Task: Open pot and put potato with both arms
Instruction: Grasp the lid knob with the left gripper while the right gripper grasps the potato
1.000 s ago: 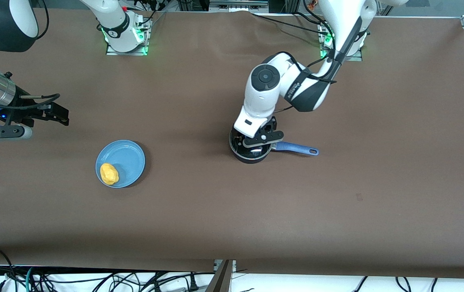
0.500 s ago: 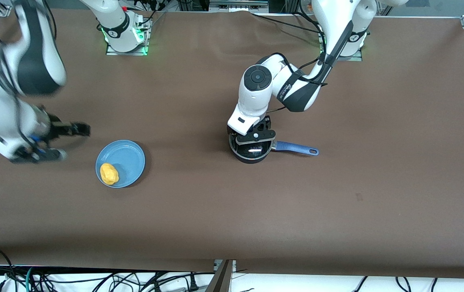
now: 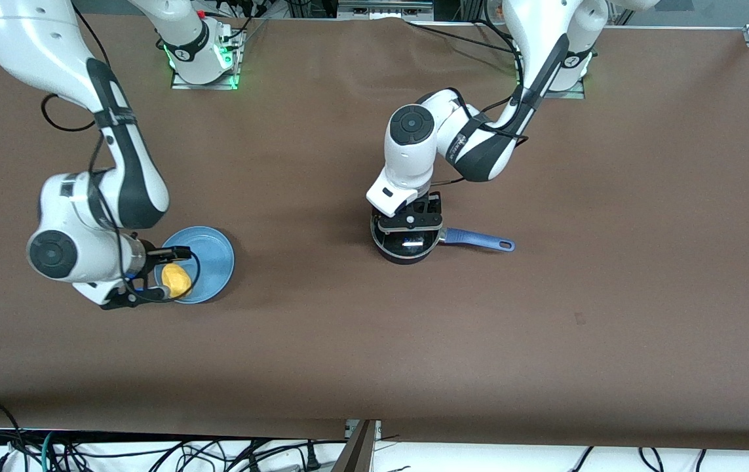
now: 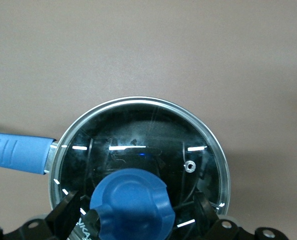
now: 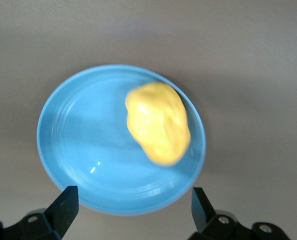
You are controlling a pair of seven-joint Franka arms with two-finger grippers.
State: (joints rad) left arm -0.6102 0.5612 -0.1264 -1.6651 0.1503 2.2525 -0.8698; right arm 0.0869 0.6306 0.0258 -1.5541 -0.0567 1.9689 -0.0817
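The black pot (image 3: 392, 250) with its blue handle (image 3: 479, 240) stands mid-table, its glass lid (image 4: 138, 132) on. My left gripper (image 3: 408, 226) is open low over the lid. In the left wrist view the left gripper (image 4: 134, 204) has its fingers (image 4: 66, 215) on either side of the blue knob (image 4: 133, 200), with gaps between them. The yellow potato (image 3: 177, 280) lies on a light-blue plate (image 3: 210, 252). My right gripper (image 3: 163, 274) is open and empty over the plate's rim, beside the potato (image 5: 157, 122). In the right wrist view the right gripper (image 5: 133, 202) spans the plate's edge (image 5: 123, 197).
The brown table (image 3: 374, 341) is bare around the plate and the pot. The pot's handle (image 4: 16, 152) points toward the left arm's end of the table. Cables hang under the table edge nearest the front camera.
My right arm has swung in from the table's end and come down over the plate beside the potato. My left gripper has turned slightly over the lid.
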